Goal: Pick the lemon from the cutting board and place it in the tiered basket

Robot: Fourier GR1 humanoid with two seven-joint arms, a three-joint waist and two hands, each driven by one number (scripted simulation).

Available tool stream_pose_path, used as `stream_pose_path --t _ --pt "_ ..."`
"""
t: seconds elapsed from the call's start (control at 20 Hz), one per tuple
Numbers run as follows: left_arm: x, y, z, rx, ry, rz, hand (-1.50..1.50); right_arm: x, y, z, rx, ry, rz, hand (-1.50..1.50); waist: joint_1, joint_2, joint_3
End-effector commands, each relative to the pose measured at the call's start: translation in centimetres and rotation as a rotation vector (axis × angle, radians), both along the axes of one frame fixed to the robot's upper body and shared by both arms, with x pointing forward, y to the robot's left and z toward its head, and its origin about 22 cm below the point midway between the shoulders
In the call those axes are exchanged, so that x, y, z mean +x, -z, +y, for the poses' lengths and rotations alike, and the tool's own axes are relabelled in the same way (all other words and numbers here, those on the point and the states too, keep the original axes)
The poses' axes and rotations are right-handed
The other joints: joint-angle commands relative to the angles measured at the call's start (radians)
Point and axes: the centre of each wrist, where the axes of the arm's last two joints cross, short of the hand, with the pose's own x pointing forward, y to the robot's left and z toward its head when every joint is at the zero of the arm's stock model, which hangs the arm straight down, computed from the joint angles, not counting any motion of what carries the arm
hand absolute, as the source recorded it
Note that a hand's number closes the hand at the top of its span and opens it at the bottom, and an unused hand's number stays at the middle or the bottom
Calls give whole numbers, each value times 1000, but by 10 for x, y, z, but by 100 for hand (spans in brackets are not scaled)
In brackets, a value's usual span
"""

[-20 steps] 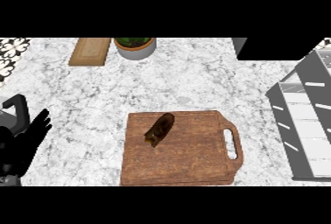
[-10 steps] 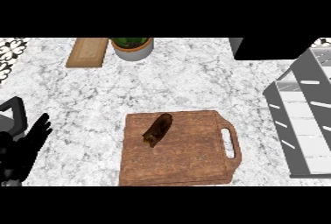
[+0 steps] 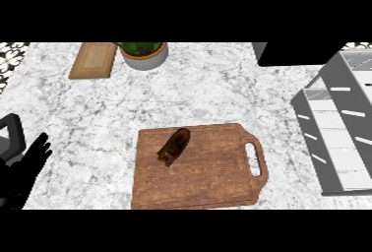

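Observation:
A wooden cutting board (image 3: pixel 210 183) with a handle slot on its right side lies in the lower middle of the marble counter. On its upper left part rests a dark brown, elongated object (image 3: pixel 174 146) where the task names a lemon; nothing touches it. The grey tiered basket (image 3: pixel 335 123) stands at the right edge, its shelves showing white slats. My left hand (image 3: pixel 22 179) shows at the lower left edge with straight fingers pointing up, well left of the board and holding nothing. My right hand does not show.
A potted green plant (image 3: pixel 145 54) stands at the back, with a small light wooden board (image 3: pixel 93 60) to its left. A black block (image 3: pixel 298 53) sits at the back right, beside the basket. Bare marble lies between the board and the basket.
The view has shifted a little, so more of the basket shows at the right. My left hand has sunk slightly toward the lower left corner. The dark object has not moved on the board.

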Motion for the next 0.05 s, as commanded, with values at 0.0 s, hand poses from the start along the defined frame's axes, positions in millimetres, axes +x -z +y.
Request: stream_pose_path --t 0.0 --pt "7 -3 -8 1 -6 -7 0 -50 34 -35 91 -81 -60 -150 1 4 1"
